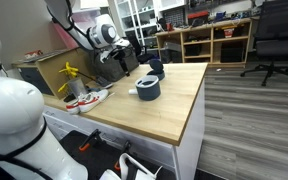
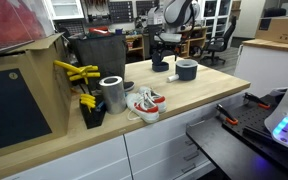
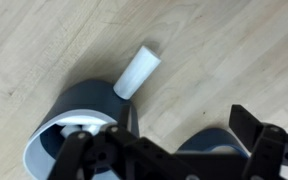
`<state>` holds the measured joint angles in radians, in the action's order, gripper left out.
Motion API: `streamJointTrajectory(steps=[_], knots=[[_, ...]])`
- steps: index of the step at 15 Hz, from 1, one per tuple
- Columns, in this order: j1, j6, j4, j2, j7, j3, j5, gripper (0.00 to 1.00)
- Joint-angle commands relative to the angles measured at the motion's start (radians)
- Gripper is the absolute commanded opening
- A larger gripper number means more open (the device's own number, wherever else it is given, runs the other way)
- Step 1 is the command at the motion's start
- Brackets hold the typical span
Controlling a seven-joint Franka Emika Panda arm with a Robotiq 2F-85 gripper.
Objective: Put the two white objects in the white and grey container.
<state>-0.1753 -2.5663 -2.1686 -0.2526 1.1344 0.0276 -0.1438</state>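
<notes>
Jaws spread wide, empty, near container [image 3: 84, 102] | white cylinder [image 3: 139, 72] just beside container's outer wall | looks light, rigid, smooth | pinch across its middle

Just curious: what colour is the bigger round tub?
The tub is grey-blue, white-rimmed; clearest in wrist view.

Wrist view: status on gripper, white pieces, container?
Gripper open, empty, over container. White stick on table beside container wall, not in. Second piece visible inside container. Nothing blocking.

a short white stick [image 3: 139, 72] lies on the pale wooden bench [image 3: 234, 50], one end touching the grey, white-rimmed tub [image 3: 79, 100]; dark jaws stand wide apart below.
</notes>
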Motion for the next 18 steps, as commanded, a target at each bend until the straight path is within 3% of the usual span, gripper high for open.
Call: streamJointTrajectory(steps=[1,18], knots=[[-0.001,-0.013,0.024,-0.076,0.001,-0.026,0.012,1.0],[-0.085,-0.119,0.066,-0.268,0.041,-0.107,0.014,1.0]])
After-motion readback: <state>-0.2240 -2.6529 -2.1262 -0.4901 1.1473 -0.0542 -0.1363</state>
